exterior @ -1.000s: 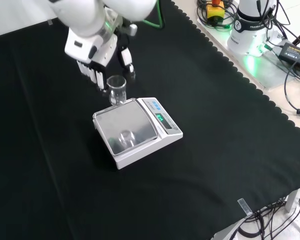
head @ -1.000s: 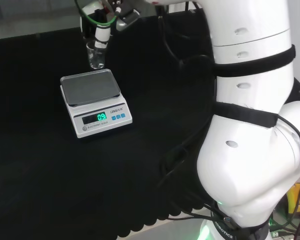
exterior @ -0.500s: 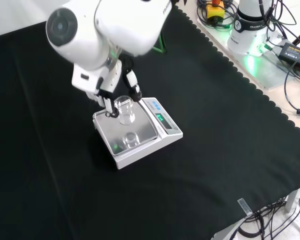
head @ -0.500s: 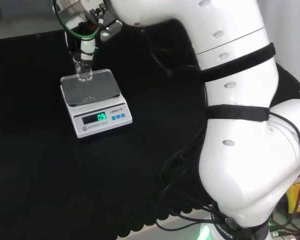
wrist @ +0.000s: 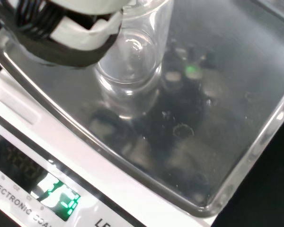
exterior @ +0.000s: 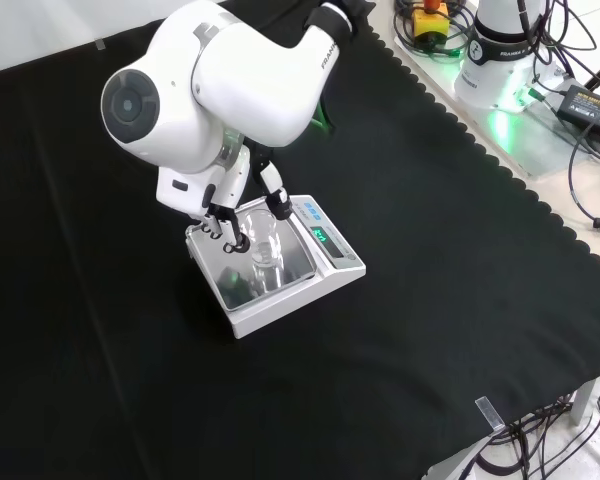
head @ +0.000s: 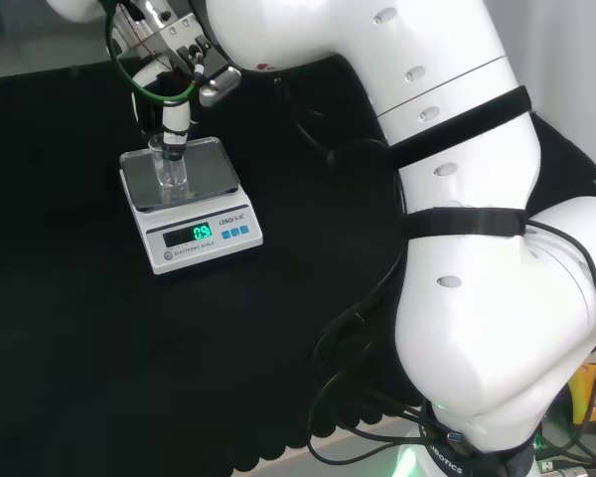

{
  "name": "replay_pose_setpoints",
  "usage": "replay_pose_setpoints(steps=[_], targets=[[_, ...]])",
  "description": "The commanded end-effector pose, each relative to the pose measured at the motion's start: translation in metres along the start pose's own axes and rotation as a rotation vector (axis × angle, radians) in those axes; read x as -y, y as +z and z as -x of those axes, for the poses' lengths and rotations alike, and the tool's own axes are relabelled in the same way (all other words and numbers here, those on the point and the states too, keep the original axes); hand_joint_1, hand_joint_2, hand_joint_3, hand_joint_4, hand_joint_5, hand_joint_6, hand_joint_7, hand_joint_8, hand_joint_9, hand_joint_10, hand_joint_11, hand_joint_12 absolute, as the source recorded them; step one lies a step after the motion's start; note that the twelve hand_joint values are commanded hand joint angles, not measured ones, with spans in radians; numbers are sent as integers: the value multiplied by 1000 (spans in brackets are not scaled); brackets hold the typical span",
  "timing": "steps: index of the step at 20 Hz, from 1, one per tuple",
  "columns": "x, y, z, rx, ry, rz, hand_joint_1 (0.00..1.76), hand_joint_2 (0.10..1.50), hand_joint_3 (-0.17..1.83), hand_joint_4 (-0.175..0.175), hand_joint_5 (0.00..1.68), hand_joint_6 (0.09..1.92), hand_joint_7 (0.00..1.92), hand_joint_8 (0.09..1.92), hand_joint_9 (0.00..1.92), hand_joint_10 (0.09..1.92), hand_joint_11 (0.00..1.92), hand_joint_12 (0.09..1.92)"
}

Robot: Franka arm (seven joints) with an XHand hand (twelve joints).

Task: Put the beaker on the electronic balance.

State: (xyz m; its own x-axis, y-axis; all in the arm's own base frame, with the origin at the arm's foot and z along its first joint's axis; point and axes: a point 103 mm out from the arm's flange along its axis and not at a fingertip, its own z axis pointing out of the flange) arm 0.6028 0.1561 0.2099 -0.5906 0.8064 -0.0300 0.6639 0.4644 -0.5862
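Note:
A small clear glass beaker (head: 169, 171) (exterior: 262, 239) (wrist: 132, 61) stands upright over the shiny steel pan of the white electronic balance (head: 209, 179) (exterior: 290, 290) (wrist: 236, 142). In the wrist view its base is at or just above the pan; I cannot tell if it touches. The black and white hand (head: 174, 104) (exterior: 225, 215) (wrist: 66, 33) comes down from above, its fingers curled round the beaker's upper part. The balance's green display (head: 195, 236) (exterior: 321, 237) is lit at its front.
Black cloth (head: 79, 378) (exterior: 430, 330) covers the bench around the balance. The arm's big white links (head: 477, 248) (exterior: 230, 80) stand over the balance. Cables and a power unit (exterior: 540, 80) lie off the cloth at the front view's upper right.
The hand has carried the beaker from beside the balance to over the pan and lowered it close to the steel surface. The arm's links have swung along with it.

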Motion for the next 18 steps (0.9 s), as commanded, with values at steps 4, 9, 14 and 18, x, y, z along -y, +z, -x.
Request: replay_pose_setpoints(steps=[4, 9, 14, 18], targets=[[4, 7, 14, -11, 36, 66, 1122, 867, 252, 120, 1272, 544, 1150, 666, 1254, 318, 1194, 843], [4, 8, 19, -15, 57, 102, 1125, 864, 261, 107, 1267, 556, 1150, 668, 1256, 311, 1194, 842], [2, 7, 20, -11, 83, 109, 1125, 862, 267, 103, 1263, 563, 1149, 669, 1253, 304, 1193, 841], [1, 6, 19, -10, 83, 104, 1125, 861, 269, 103, 1263, 564, 1148, 668, 1251, 303, 1192, 841]])
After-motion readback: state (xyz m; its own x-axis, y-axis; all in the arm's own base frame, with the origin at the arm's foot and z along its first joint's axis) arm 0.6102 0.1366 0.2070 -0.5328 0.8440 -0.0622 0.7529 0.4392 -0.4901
